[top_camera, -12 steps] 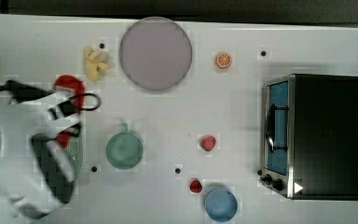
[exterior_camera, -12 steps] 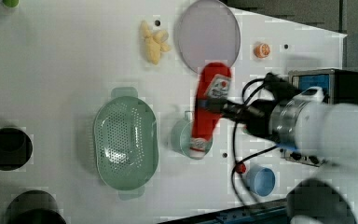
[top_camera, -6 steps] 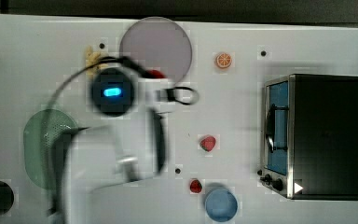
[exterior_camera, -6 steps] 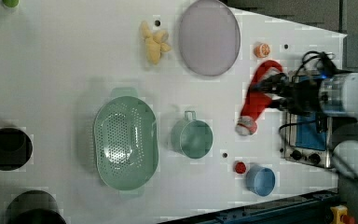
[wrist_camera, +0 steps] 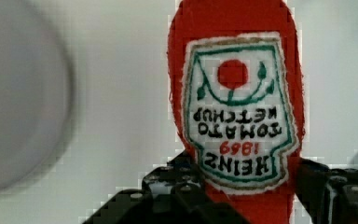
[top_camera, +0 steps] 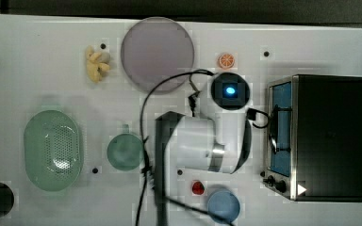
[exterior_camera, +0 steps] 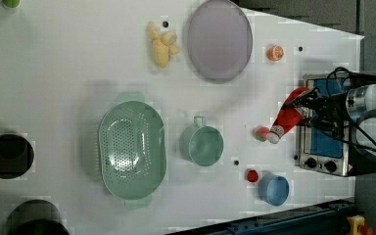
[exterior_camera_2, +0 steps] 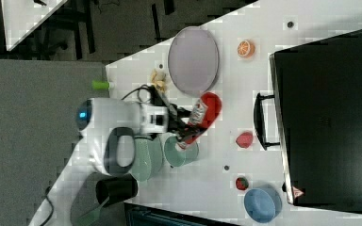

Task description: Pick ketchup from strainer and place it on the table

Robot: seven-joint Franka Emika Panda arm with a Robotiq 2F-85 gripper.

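Note:
My gripper (exterior_camera: 309, 105) is shut on the ketchup (exterior_camera: 290, 117), a red bottle with a white label, tilted with its white cap (exterior_camera: 275, 135) lowest. In the left view it hangs beside the oven's front, close to a red toy (exterior_camera: 261, 133); I cannot tell whether the cap touches the table (top_camera: 37, 70). In the wrist view the ketchup (wrist_camera: 235, 107) stands between my black fingers (wrist_camera: 168, 189). The right view has the ketchup (exterior_camera_2: 202, 117) out in front of my gripper (exterior_camera_2: 181, 123). The pale green strainer (top_camera: 52, 149) (exterior_camera: 132, 149) holds nothing and sits far from the gripper.
A black toaster oven (top_camera: 330, 136) fills the top view's right side. A lilac plate (top_camera: 157, 52), a green cup (top_camera: 125, 151), a blue bowl (top_camera: 223, 206), red toys (top_camera: 198, 188), an orange slice (top_camera: 226, 60) and a yellow toy (top_camera: 96, 64) lie about. Black cylinders (exterior_camera: 7, 155) stand beyond the strainer.
The arm has carried the ketchup away from the strainer side, past the green cup, to the spot by the oven. The bottle has stayed in the grip.

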